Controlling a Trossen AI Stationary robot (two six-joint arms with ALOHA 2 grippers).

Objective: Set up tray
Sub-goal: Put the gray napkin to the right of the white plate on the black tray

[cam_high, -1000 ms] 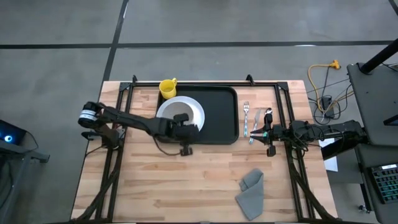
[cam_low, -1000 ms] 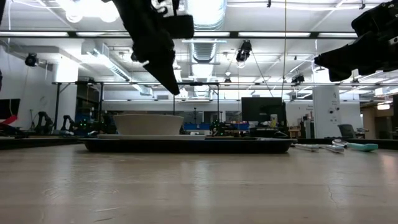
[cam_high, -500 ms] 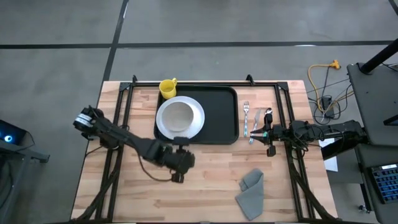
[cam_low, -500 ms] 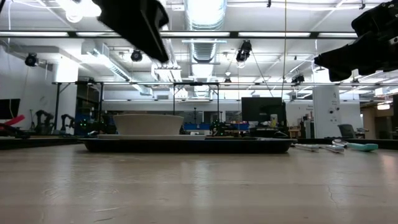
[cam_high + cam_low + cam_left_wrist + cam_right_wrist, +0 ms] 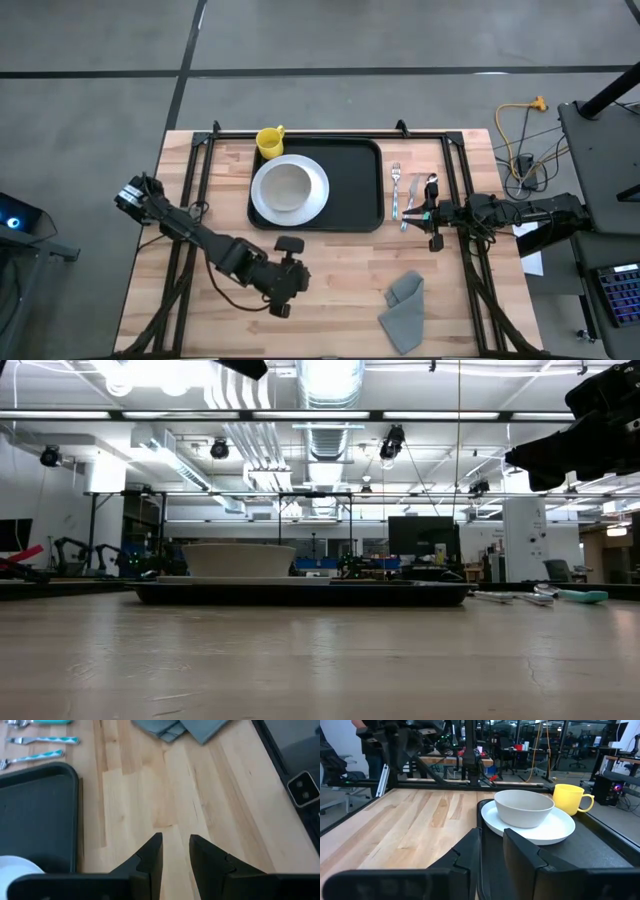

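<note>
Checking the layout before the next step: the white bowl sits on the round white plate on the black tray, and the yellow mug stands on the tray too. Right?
Right. The white bowl does sit on the round white plate on the flat black rectangular tray, and the yellow mug stands on the tray too, at its far left corner. The high view shows it.

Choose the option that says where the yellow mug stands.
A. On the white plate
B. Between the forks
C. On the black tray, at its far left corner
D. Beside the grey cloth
C: in the high view the yellow mug stands on the black tray at its far left corner, apart from the white plate.
</note>
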